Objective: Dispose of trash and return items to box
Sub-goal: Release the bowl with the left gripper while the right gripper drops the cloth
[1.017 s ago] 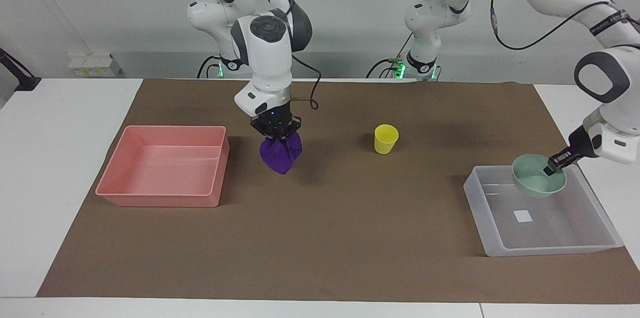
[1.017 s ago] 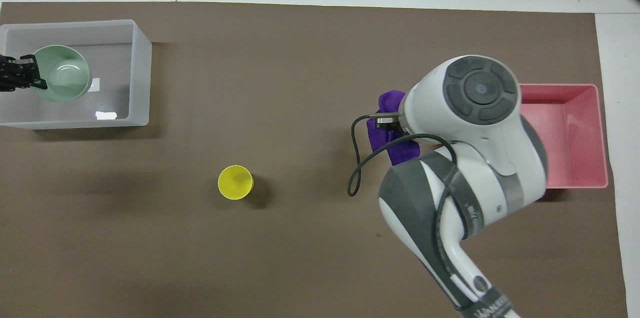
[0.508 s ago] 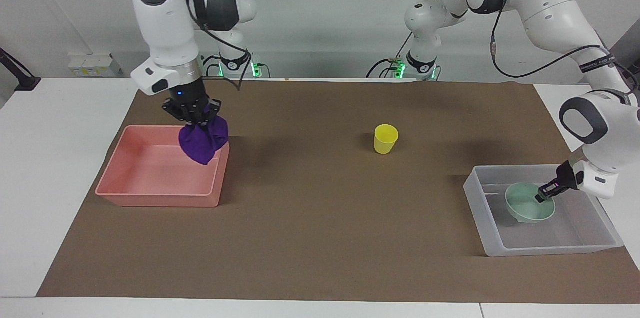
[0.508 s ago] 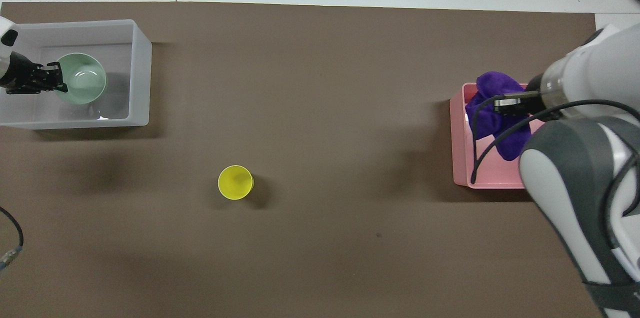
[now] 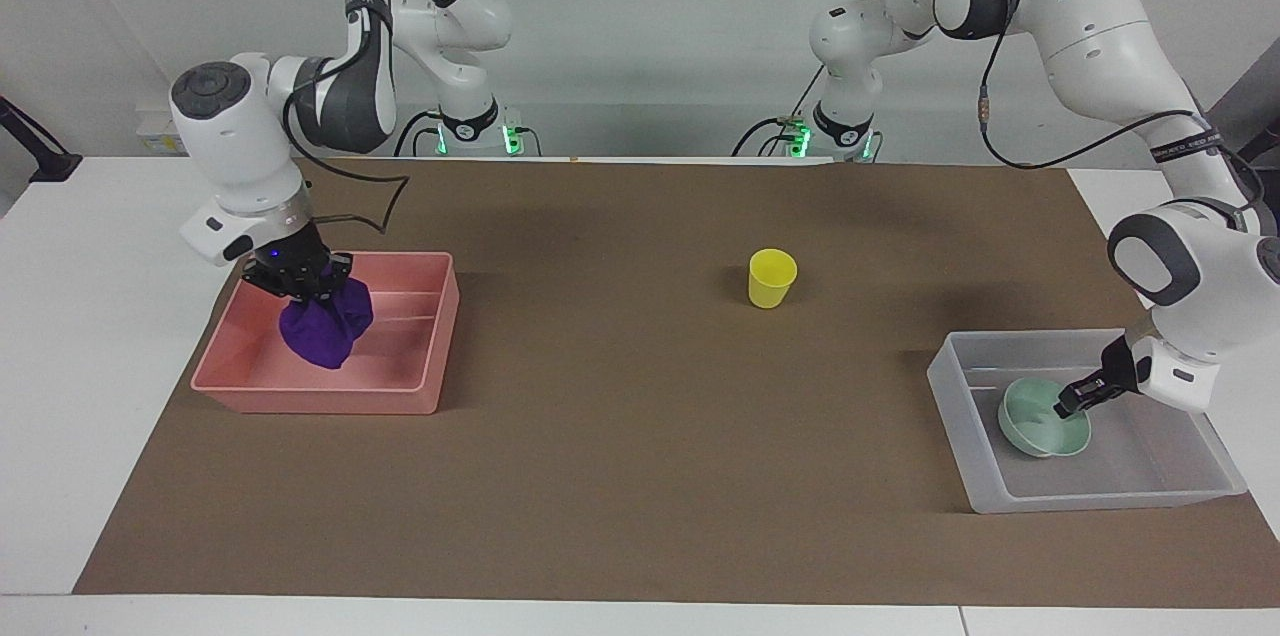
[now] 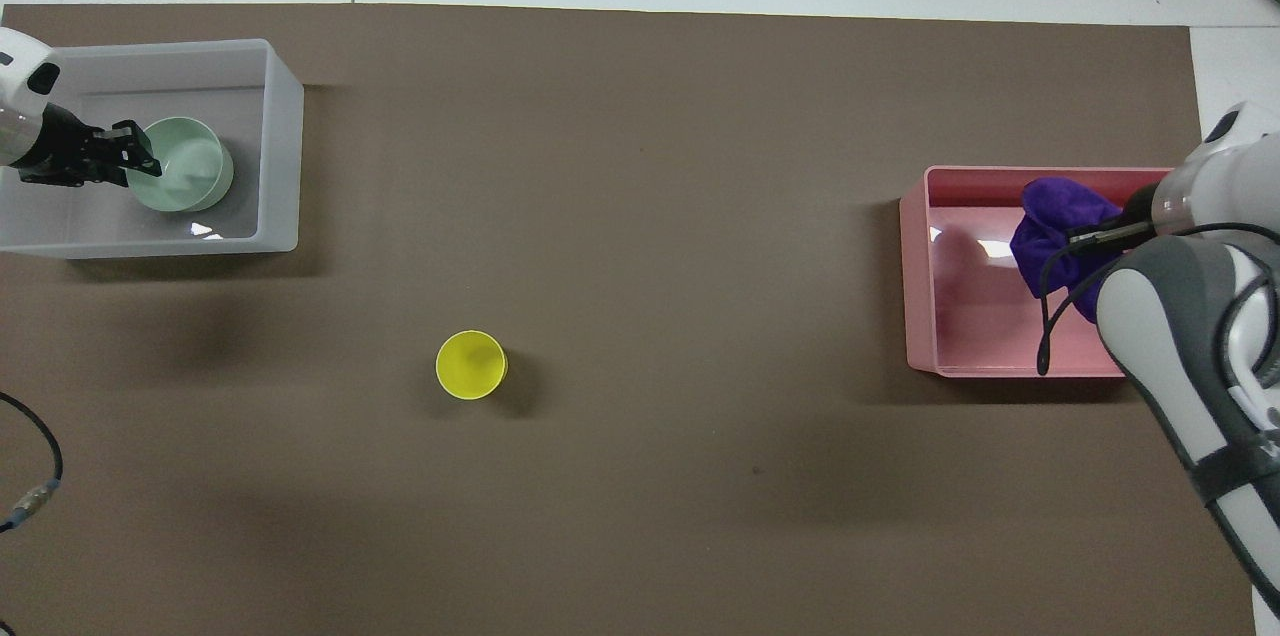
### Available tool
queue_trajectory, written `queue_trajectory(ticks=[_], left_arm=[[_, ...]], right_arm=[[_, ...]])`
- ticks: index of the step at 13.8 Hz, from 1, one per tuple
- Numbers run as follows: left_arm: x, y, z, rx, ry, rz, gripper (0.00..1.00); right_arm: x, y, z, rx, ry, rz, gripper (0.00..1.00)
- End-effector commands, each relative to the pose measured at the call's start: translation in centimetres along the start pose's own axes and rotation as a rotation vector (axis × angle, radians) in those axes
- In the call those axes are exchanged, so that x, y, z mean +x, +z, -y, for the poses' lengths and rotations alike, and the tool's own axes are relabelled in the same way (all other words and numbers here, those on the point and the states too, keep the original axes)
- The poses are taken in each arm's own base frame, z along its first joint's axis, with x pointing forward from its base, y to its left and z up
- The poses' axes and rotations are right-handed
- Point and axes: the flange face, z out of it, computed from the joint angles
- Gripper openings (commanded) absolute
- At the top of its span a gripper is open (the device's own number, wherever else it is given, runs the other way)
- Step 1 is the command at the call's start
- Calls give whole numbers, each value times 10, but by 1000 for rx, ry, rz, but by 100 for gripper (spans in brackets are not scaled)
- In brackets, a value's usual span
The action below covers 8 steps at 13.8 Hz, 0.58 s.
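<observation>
Facing view: right end effector (image 5: 300,284) is over the pink tray (image 5: 420,356) at the right arm's end of the worktop (image 5: 640,476), fingers pinched on the purple rag (image 5: 325,331), which hangs bunched w/ its bottom down inside the tray walls. Can't tell if it touches the tray floor. Left end effector (image 5: 1072,406) is down in the clear box (image 5: 965,436) near the worktop corner at the left arm's end, fingers opening at the rim of the green bowl (image 5: 1040,421); bowl sits tilted, low in the box. Yellow cup (image 5: 772,277) stands upright mid-worktop, apart from both.

Overhead view: rag (image 6: 1055,226) inside pink tray (image 6: 920,286), partly under the right arm. Bowl (image 6: 190,178) in box (image 6: 285,146), left end effector (image 6: 135,166) on its rim. Cup (image 6: 471,365) alone on the brown mat (image 6: 640,496).
</observation>
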Motion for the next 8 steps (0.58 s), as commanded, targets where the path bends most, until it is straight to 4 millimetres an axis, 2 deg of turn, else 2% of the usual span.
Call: queue_trajectory(ticks=[1,3,4,5,6,7,8], left_arm=[[-2,-46,-5,-7,15,-44,100],[-16,-90,-20,-14,24,-30,100],[-25,-111,-36,-12,46,-19,100],[-34,-127,-58,-10,77,-10,100],[-46,-143,-80,-13,109,6,100],[-67,-161,-108,-7,116,51,100],[-83,-166,-122,-1,86,114,100]], right_arm=[[-10,26,12,-9,-29,5,0],[-21,49,15,-5,-12,1,0],[-26,56,13,-5,-7,-3,14],[-28,59,9,-5,3,-6,60],[-28,60,9,-5,11,-4,100],[-25,59,12,-6,19,-9,100],[-20,55,15,-7,57,-18,100]])
